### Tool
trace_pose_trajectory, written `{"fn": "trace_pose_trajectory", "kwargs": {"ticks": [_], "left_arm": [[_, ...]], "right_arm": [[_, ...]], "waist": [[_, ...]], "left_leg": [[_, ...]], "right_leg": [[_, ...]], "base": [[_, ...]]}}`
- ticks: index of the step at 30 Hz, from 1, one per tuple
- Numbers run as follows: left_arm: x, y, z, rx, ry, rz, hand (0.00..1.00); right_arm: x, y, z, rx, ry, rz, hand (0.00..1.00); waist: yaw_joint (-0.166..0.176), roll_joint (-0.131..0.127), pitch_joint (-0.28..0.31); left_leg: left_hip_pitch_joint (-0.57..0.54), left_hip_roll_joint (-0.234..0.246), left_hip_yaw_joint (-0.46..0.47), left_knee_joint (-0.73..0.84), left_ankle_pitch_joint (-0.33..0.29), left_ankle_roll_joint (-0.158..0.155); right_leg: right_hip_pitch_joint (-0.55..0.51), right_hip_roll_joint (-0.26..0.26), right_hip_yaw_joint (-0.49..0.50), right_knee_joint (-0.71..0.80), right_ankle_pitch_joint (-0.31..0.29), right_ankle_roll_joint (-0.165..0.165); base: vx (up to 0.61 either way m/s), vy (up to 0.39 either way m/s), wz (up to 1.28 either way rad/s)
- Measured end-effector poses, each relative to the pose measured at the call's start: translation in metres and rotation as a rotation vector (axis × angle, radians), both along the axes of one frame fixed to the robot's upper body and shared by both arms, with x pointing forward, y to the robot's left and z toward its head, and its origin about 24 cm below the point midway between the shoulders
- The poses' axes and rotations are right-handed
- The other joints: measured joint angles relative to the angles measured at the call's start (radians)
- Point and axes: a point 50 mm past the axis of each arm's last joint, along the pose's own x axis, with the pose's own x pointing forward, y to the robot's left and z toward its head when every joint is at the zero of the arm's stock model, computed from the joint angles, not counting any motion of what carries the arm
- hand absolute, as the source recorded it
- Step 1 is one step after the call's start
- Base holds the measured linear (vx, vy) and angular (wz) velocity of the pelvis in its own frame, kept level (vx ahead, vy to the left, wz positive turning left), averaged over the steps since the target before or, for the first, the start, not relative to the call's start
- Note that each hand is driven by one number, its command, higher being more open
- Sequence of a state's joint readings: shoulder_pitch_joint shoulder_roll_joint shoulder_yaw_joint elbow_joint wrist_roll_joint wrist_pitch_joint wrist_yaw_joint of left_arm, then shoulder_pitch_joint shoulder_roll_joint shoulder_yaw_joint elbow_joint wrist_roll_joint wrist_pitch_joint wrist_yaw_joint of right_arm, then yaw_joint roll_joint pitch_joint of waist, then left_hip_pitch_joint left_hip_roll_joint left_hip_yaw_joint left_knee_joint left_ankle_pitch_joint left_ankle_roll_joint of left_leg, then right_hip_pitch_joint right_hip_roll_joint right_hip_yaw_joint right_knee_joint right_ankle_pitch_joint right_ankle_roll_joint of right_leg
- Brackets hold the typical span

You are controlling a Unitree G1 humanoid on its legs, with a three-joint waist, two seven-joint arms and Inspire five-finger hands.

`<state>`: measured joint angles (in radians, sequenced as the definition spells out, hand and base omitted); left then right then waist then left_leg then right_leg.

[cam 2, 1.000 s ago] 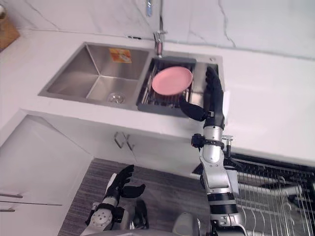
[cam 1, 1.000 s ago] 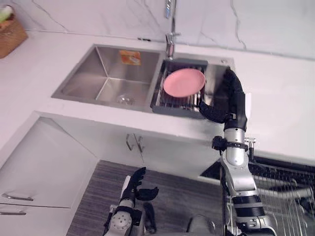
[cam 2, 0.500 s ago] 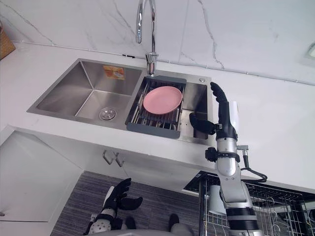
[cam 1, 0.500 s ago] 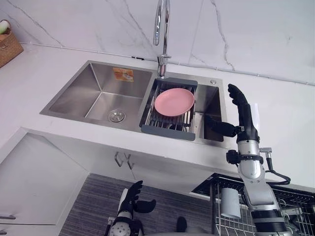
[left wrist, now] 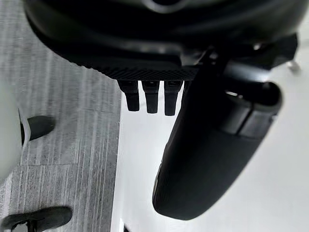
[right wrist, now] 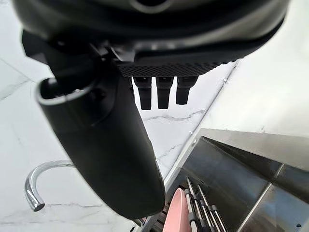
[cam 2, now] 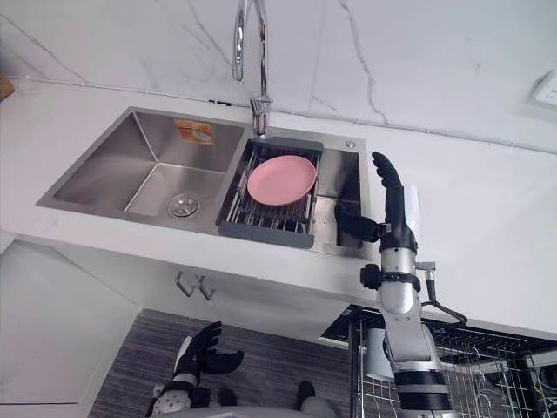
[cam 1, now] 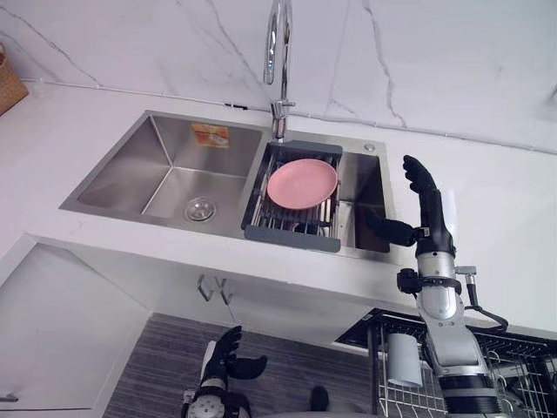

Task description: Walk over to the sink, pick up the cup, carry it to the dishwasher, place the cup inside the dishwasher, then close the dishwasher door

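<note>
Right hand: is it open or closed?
Open. The right hand holds nothing; its fingers stand straight, thumb spread, by the sink.

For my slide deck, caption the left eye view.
Open right hand raised beside the sink, pink plate on its drain rack, left hand low.

Veined marble wall [cam 1: 452,61] above white counter [cam 1: 513,200], grey plank floor [cam 1: 165,366].

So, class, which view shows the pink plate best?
The left eye view: the whole pink plate lies on the rack in the sink. The right eye view shows it much the same; the right wrist view catches just its edge.
</note>
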<state>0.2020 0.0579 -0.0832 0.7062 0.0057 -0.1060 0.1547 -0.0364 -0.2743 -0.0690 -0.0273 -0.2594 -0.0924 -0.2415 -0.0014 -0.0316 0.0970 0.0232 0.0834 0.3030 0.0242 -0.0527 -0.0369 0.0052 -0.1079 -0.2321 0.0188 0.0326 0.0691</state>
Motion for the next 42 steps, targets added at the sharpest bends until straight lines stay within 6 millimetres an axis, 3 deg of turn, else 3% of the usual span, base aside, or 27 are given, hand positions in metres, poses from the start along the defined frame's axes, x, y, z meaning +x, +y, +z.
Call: {"fn": "trace_pose_trajectory", "kwargs": {"ticks": [5, 8, 10, 12, 13, 19, 27, 34, 42], "left_arm": [[-0.006, 0.015, -0.003, 0.01, 0.025, 0.086, 0.9], [-0.013, 0.02, -0.006, 0.02, 0.048, 0.108, 0.9], [-0.014, 0.023, -0.006, 0.02, 0.052, 0.12, 0.9], [-0.014, 0.023, -0.006, 0.017, 0.052, 0.126, 0.9], [-0.014, 0.024, -0.006, 0.018, 0.05, 0.123, 0.9], [-0.013, 0.028, -0.005, 0.024, 0.043, 0.15, 0.9], [-0.001, 0.026, -0.001, 0.028, 0.01, 0.159, 0.9], [0.012, 0.024, 0.003, 0.019, -0.023, 0.161, 0.9], [0.017, 0.019, 0.004, 0.008, -0.039, 0.159, 0.9]], "right_arm": [[0.004, -0.003, -0.013, -0.012, 0.068, -0.007, 0.9], [0.014, 0.005, -0.009, -0.048, 0.074, 0.048, 0.9], [0.019, 0.009, -0.004, -0.098, 0.07, 0.084, 0.9], [0.026, 0.015, -0.002, -0.15, 0.074, 0.117, 0.9], [0.029, 0.015, -0.003, -0.184, 0.084, 0.124, 0.9], [0.057, 0.021, -0.005, -0.351, 0.15, 0.147, 0.9], [0.089, 0.009, 0.019, -0.621, 0.179, 0.045, 0.9], [0.105, -0.001, 0.046, -0.679, 0.148, -0.066, 0.9], [0.108, -0.006, 0.061, -0.699, 0.106, -0.114, 0.9]], "waist": [[0.016, -0.005, -0.006], [0.032, -0.005, -0.007], [0.038, -0.005, -0.007], [0.038, -0.006, -0.006], [0.036, -0.006, -0.006], [0.042, -0.007, -0.002], [0.061, -0.005, 0.051], [0.06, 0.006, 0.097], [0.059, 0.022, 0.125]], "left_leg": [[-0.001, -0.018, -0.047, -0.004, 0.012, -0.003], [-0.004, -0.02, -0.058, -0.009, 0.018, -0.006], [-0.004, -0.027, -0.072, -0.032, 0.038, -0.025], [-0.008, -0.022, -0.043, -0.05, 0.043, -0.031], [-0.014, -0.007, 0.017, -0.048, 0.05, -0.033], [-0.058, -0.028, 0.039, -0.055, 0.081, 0.008], [-0.105, -0.019, 0.032, -0.009, 0.075, 0.02], [-0.12, -0.008, 0.026, 0.009, 0.07, 0.02], [-0.121, -0.003, 0.029, 0.02, 0.062, 0.02]], "right_leg": [[0.024, -0.016, -0.08, -0.001, 0.0, 0.003], [0.027, -0.018, -0.098, -0.002, 0.0, 0.003], [0.026, -0.026, -0.122, 0.0, -0.003, 0.007], [0.026, -0.034, -0.148, 0.004, -0.007, 0.012], [0.023, -0.042, -0.163, 0.013, -0.014, 0.015], [-0.036, -0.071, -0.164, 0.033, -0.007, 0.026], [-0.058, -0.067, -0.168, 0.032, 0.001, 0.019], [-0.065, -0.058, -0.167, 0.033, 0.003, 0.017], [-0.066, -0.055, -0.162, 0.036, 0.003, 0.017]], "base": [[0.05, 0.029, 0.3], [-0.01, 0.015, 0.17], [-0.06, 0.005, 0.27], [-0.08, 0.015, 0.39], [-0.06, 0.023, 0.4], [-0.03, 0.067, 0.09], [-0.01, 0.004, 0.01], [0.0, 0.0, 0.0], [0.0, 0.001, -0.01]]}}
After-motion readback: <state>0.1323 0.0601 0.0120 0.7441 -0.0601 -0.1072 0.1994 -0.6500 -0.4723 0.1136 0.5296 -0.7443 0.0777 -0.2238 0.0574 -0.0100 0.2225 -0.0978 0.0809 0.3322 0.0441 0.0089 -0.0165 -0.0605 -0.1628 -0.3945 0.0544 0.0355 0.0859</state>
